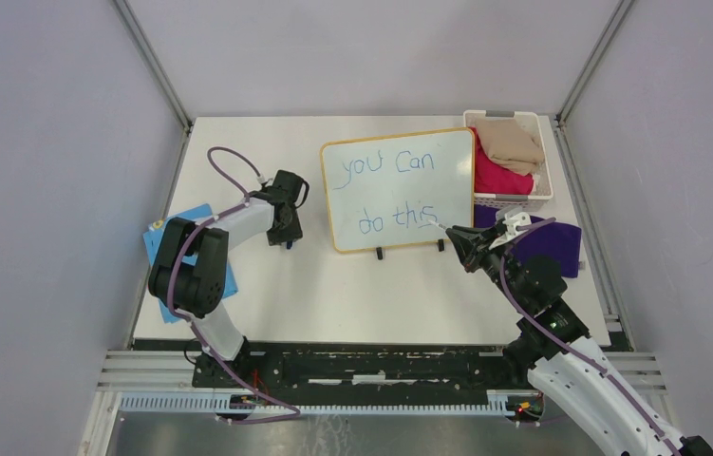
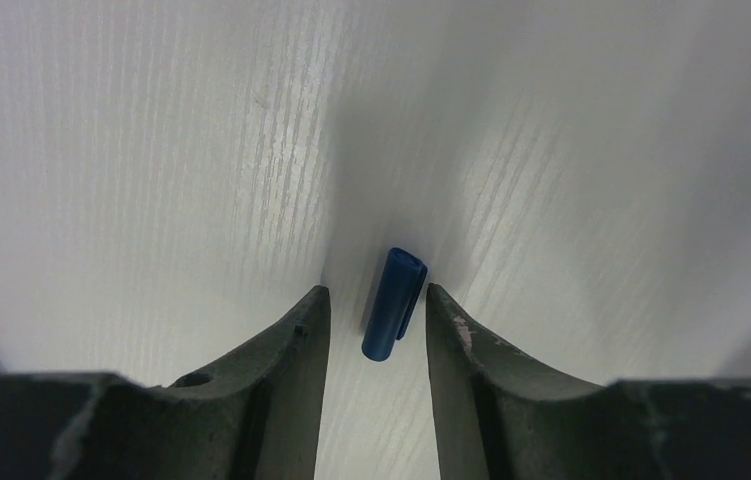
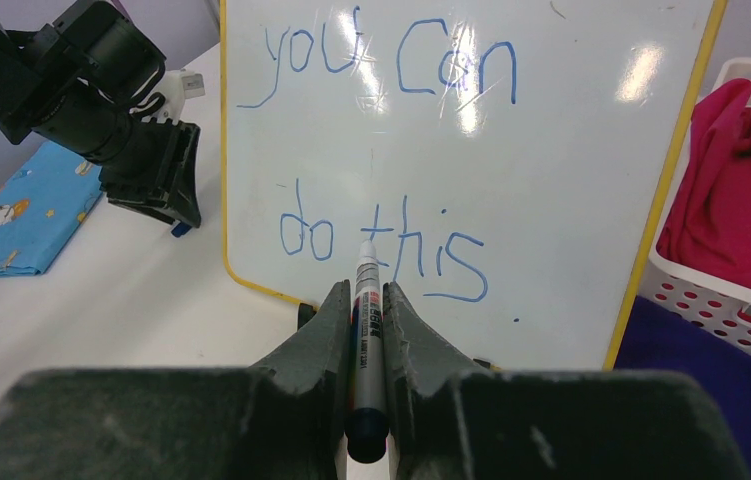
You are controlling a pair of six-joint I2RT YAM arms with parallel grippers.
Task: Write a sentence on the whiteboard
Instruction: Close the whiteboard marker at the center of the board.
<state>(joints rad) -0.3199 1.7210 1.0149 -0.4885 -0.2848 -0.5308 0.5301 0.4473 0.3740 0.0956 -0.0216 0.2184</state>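
The whiteboard (image 1: 452,176) stands on two black feet at the back middle of the table, and it fills the right wrist view (image 3: 571,200). The sentence (image 1: 395,166) "you Can do this" is on it in blue, in two lines (image 3: 456,75). My right gripper (image 1: 463,244) (image 3: 363,290) is shut on a grey marker (image 3: 366,300), whose tip points at the board below "this". My left gripper (image 1: 286,237) (image 2: 376,292) is open, pointing down at the table left of the board. A blue marker cap (image 2: 394,305) lies between its fingers.
A white basket (image 1: 544,190) with pink and beige cloths stands right of the board, and shows in the right wrist view (image 3: 741,300). A purple cloth (image 1: 556,242) lies in front of it. A blue patterned cloth (image 1: 158,237) lies at the table's left edge.
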